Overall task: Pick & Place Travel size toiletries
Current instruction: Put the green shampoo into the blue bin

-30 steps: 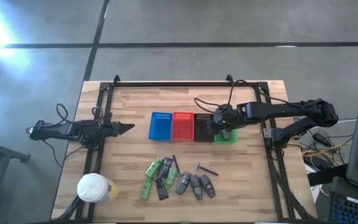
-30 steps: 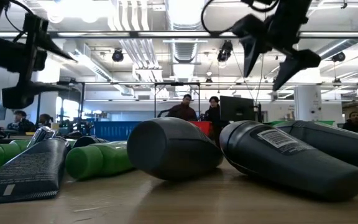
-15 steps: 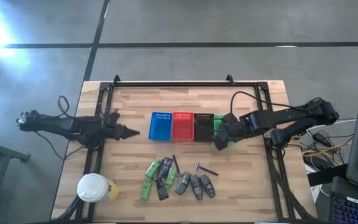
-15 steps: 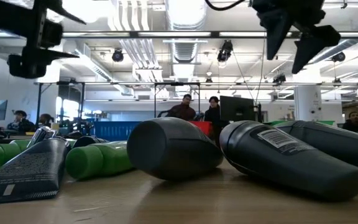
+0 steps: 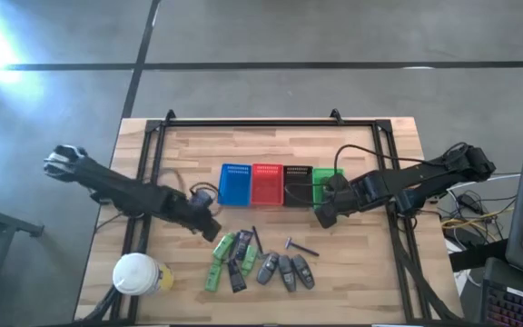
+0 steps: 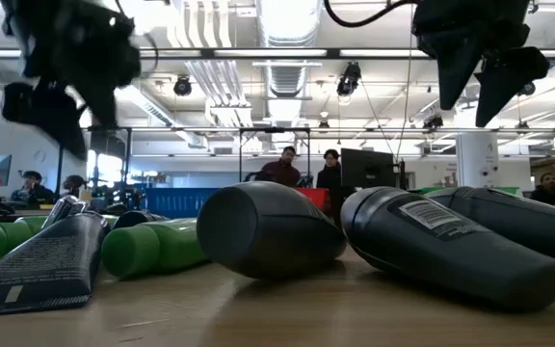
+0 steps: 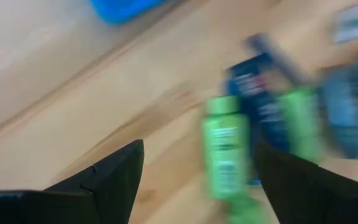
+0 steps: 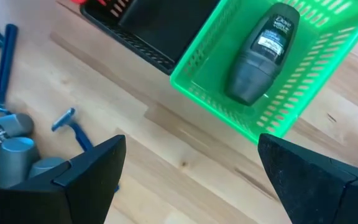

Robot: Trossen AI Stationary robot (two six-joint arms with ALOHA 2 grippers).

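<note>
Nearest the front table edge: toiletries in a loose cluster on the wood. Green tubes (image 5: 218, 262) on its left side, a dark sachet (image 5: 236, 275) among them, three grey oval bottles (image 5: 285, 271) side by side on the right, a thin blue razor (image 5: 300, 245) just behind those. White-lidded cup (image 5: 134, 272) well apart, at the front-left corner.

Left gripper (image 5: 209, 224) hangs just behind and left of the green tubes, fingers (image 7: 114, 171) spread apart, nothing between them; wrist view blurred.

Right gripper (image 5: 323, 213) hovers over bare wood just in front of the green basket (image 8: 303, 93), fingers (image 8: 95, 165) wide apart, empty.

Farther back: four baskets in a row, touching – blue (image 5: 234, 184), red (image 5: 267, 184), black (image 5: 297, 185), green. One grey bottle (image 8: 260, 53) lies inside the green basket; black basket looks empty in the right wrist view.

Beyond the table, low view: people (image 6: 306, 166) standing in the room
</note>
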